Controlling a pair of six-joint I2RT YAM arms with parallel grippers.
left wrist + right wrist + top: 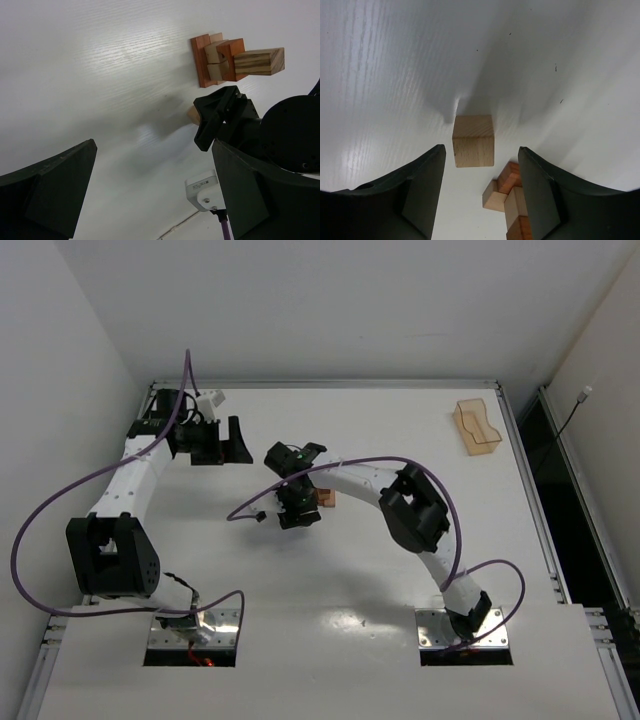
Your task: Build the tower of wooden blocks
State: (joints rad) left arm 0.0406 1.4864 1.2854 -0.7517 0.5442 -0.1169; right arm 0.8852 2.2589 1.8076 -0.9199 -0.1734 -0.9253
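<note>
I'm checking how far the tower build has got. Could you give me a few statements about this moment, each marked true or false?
1. The right pincer is open, with a loose tan cube between its fingers. True.
2. The left pincer grips a reddish block. False: it is open and empty.
3. The orange tray sits at the far right of the table, well away from the wood block tower. True.
4. Every block is already on the tower. False: the tan cube lies on the table beside it.
</note>
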